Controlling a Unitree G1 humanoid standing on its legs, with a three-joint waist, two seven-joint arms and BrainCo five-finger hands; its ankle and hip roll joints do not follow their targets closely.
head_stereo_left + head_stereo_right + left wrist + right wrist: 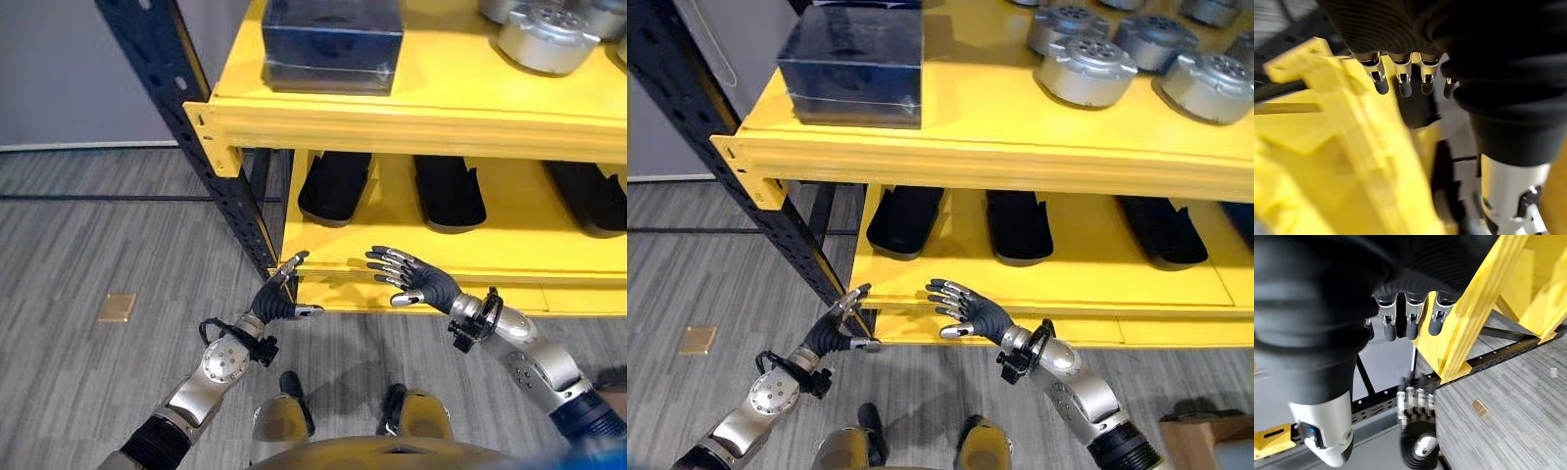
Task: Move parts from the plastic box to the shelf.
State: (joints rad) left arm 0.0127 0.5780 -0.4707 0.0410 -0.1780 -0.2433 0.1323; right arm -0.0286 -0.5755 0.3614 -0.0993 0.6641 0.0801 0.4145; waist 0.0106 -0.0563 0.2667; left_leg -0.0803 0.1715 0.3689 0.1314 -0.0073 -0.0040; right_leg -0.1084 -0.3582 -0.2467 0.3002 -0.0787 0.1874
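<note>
I am holding both hands low in front of the yellow shelf (pixel 411 108), at the front lip of its lower deck. My left hand (pixel 279 294) is hanging by the deck's left corner, next to the dark upright (pixel 211 166), fingers relaxed and loosely spread, gripping nothing. My right hand (pixel 416 277) is hovering just to its right, fingers fanned out toward the left, also empty.

The round silver parts (pixel 1085 70) are sitting on the upper deck, up and to the right of both hands, so my right hand is the nearer one. A dark box (pixel 854 61) is standing at that deck's left end, above my left hand. Black parts (pixel 1017 225) are lying on the lower deck, long axes running front to back, straight beyond my right hand's fingers.

I am seeing no part in either hand, so I judge a fresh pickup comes next.
</note>
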